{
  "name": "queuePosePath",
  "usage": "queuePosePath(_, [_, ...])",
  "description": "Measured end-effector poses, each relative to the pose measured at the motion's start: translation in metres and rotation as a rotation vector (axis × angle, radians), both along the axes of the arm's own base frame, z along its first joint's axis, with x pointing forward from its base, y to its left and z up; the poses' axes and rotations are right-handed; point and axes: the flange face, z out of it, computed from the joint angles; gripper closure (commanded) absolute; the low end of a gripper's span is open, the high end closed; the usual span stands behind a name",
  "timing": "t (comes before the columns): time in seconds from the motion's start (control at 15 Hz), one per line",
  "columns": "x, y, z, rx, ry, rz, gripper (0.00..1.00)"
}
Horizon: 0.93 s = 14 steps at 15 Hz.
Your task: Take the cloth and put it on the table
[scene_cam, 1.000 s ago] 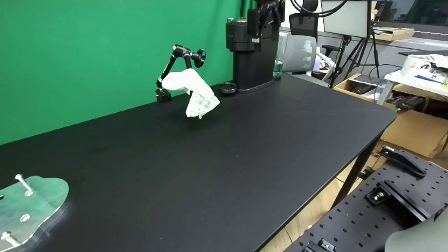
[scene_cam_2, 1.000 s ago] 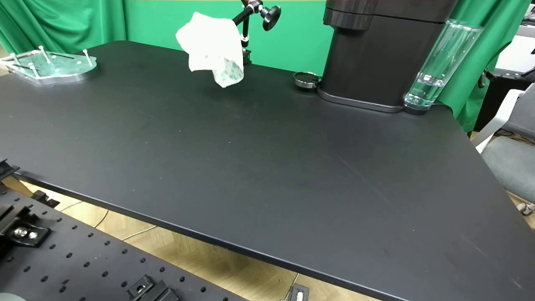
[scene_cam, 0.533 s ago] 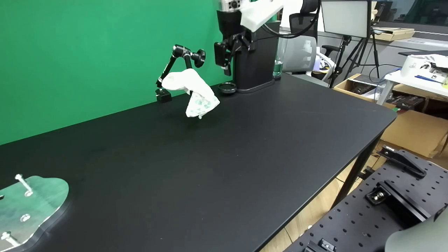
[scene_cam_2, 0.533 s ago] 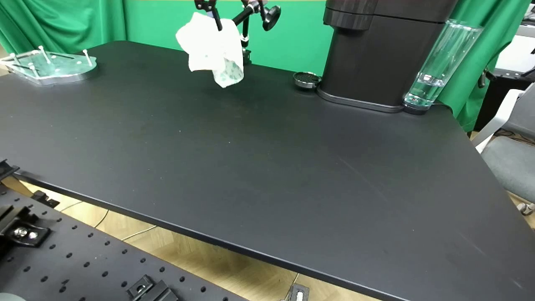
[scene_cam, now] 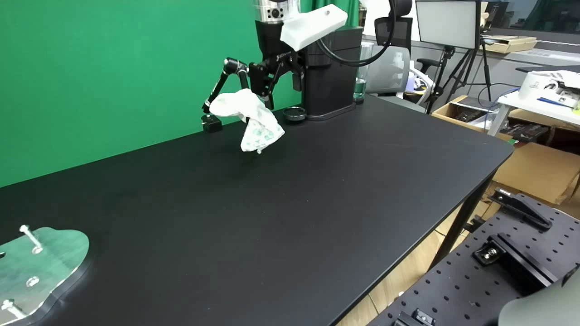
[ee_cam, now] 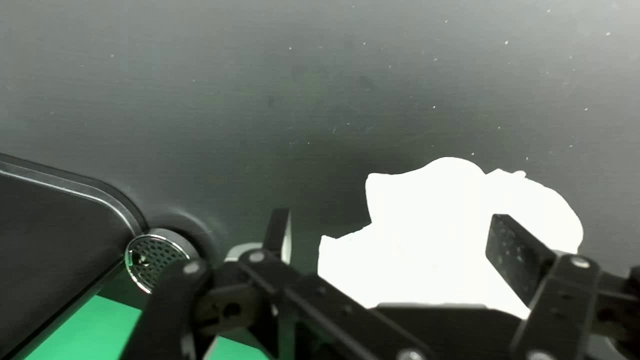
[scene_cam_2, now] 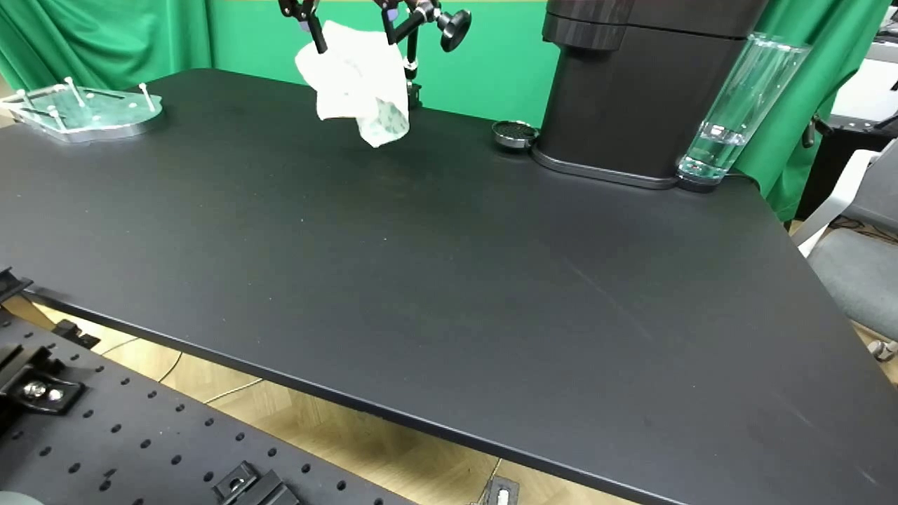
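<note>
The white cloth with green print shows in both exterior views (scene_cam: pixel 253 118) (scene_cam_2: pixel 358 81). It hangs draped over the black jointed stand, its lower corner above the black table (scene_cam: pixel 344 203). In the wrist view the cloth (ee_cam: pixel 430 250) is a bright white shape that fills most of the space between my fingers. My gripper (ee_cam: pixel 391 234) is open with fingers wide apart and holds nothing. In an exterior view the gripper (scene_cam: pixel 283 96) is just above and beside the cloth's upper end. Its fingertips overlap the cloth's top in an exterior view (scene_cam_2: pixel 356 45); I cannot tell whether they touch.
The black jointed stand (scene_cam: pixel 220 86) with a knob (scene_cam_2: pixel 456 29) rises beside the cloth. A black coffee machine (scene_cam_2: pixel 645 98), a round metal filter (ee_cam: pixel 155 255) and a clear water tank (scene_cam_2: pixel 726 126) stand near it. A green pegged plate (scene_cam_2: pixel 91 112) lies at the table's far end.
My gripper has come down and moved over from the coffee machine's side to the cloth. Both fingers now show in front of the cloth's top. The cloth has not moved.
</note>
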Motion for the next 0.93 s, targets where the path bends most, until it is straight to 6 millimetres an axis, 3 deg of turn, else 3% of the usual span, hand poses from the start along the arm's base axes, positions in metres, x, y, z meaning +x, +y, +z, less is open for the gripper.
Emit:
queuePosePath(0.27, [0.004, 0.006, -0.02, 0.021, 0.044, 0.02, 0.0])
queuePosePath(0.33, [0.005, 0.008, -0.026, 0.02, 0.054, 0.031, 0.19])
queuePosePath(0.4, [0.006, 0.009, -0.03, 0.02, 0.063, 0.042, 0.28])
queuePosePath(0.93, [0.013, 0.017, -0.053, -0.004, 0.115, 0.21, 0.83])
